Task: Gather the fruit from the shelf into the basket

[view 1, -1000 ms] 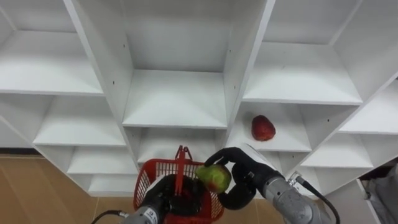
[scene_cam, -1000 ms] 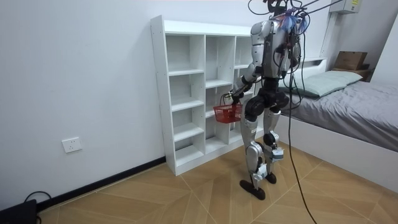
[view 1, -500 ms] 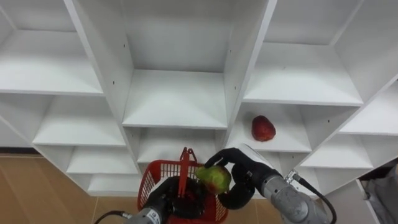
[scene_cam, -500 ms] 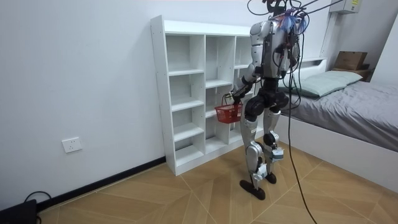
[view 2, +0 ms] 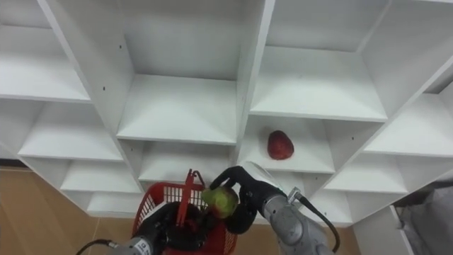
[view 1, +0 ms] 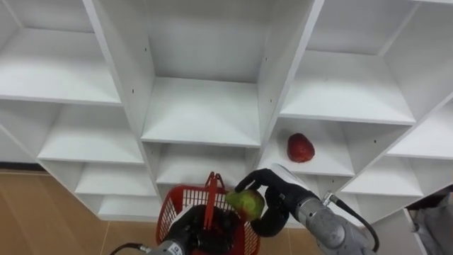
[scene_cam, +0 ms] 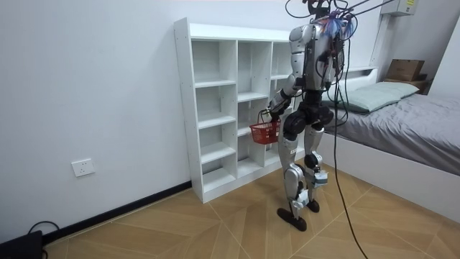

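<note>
Fruit collection at a white open-fronted closet (view 1: pixel 202 113) of board shelves, shown from the robot's head and from the room. Two fruits are in sight. One, a rounded green-and-red fruit (view 1: pixel 245 203), is clasped in the right hand (view 1: pixel 274 207), whose dark fingers and thumb curl round it. It is held just above the right rim of the basket, at the near edge of the scene. The other, a rounded red fruit (view 1: pixel 299 147), lies alone on a shelf in the closet's column just right of the middle one, farther off than the right hand and slightly to its right, apart from it.

One red plastic mesh basket (view 1: pixel 172 211) with a red handle hangs in front of the lower middle compartments. The left hand (view 1: pixel 190 228) is closed round that handle and carries the basket, near and left of the right hand. What lies inside the basket cannot be told, because the left hand covers its middle.

In the room view the robot stands upright on a wood-patterned floor (scene_cam: pixel 180 223), facing the closet, which is set against a white wall. The basket hangs between the robot's body and the shelves. One bed (scene_cam: pixel 424 119) with a grey cover lies behind the robot, at the room view's right.
</note>
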